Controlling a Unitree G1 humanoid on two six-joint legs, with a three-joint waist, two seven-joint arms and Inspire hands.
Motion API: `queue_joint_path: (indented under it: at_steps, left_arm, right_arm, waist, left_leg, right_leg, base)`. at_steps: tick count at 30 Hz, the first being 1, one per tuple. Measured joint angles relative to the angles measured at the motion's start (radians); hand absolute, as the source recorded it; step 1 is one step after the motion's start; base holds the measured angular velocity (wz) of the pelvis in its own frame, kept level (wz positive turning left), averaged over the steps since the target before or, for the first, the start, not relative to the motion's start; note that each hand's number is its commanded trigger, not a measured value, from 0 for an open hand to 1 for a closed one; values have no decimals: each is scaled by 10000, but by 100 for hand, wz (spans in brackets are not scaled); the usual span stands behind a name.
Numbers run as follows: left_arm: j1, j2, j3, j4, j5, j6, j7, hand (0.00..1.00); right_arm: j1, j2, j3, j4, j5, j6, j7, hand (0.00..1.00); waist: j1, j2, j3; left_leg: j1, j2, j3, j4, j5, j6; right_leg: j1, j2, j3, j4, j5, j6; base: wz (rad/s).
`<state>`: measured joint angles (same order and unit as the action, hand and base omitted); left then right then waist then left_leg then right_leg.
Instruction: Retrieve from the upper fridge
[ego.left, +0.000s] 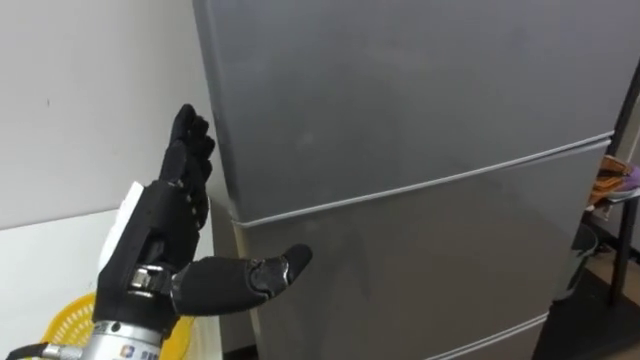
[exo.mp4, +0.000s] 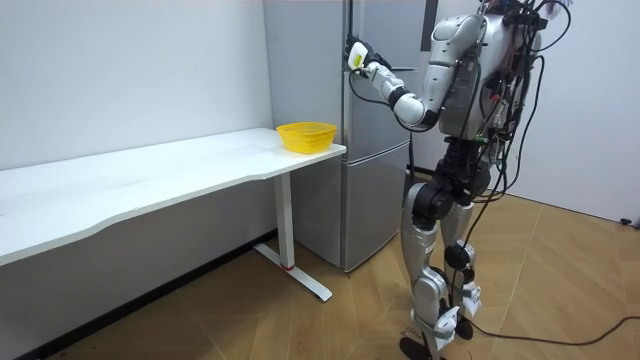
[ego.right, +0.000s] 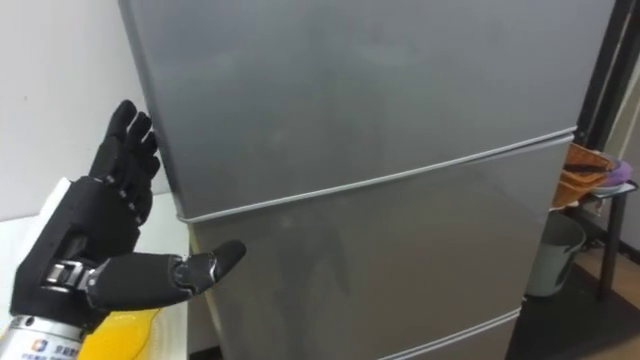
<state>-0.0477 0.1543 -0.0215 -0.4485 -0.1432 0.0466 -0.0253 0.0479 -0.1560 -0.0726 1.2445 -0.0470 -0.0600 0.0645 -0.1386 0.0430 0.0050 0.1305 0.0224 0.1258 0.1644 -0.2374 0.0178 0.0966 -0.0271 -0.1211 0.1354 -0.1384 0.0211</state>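
A long white worktop (exo.mp4: 150, 175) with a curved front edge runs along the white wall. It is carried by a white metal leg (exo.mp4: 285, 220) whose flat foot rests on the light wooden floor (exo.mp4: 300, 325). A round yellow plastic mesh basket (exo.mp4: 306, 135) sits upright on the worktop's end, near the front corner closest to the fridge. The tall grey metal fridge (exo.mp4: 375, 190) stands on the floor just beside that end of the worktop, its side close to the worktop's short edge. The robot stands on the floor before the fridge's front, near that same corner.
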Motion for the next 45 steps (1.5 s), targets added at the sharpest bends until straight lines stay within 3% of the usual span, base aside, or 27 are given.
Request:
queue_joint_path:
  at_steps: [11,30,38,45]
  left_arm:
    - [-150,53,-71,-17,-41,317,-72,0]
    - [-163,43,5,-986,-259,607,-362,0]
    - [-161,224,175,-1346,-1623,605,-661,0]
    - [-160,225,193,-1420,-1808,598,-815,0]
  right_arm:
    - [-260,-4,28,54,31,406,44,0]
    - [-267,-46,89,463,113,353,-248,0]
    - [-147,-143,88,527,54,287,-420,0]
    - [-109,-263,95,724,-25,267,-403,0]
  waist:
    - [-10,-39,15]
    - [48,-139,-21]
    - [123,-29,-90]
    - [148,12,-88]
  left_leg:
    - [-12,-2,27,-4,-1,0]
    - [-155,-3,-32,42,2,2]
    - [-152,-8,-194,40,3,1]
    - [-144,-11,-201,41,3,2]
  right_leg:
    - [-12,6,23,-6,-3,5]
    - [-132,-14,-57,-3,0,5]
    - [-118,-13,-89,2,1,5]
    - [-66,-17,-95,3,1,4]
  base:
    - [0]
    - [1]
    - [2]
    - [0]
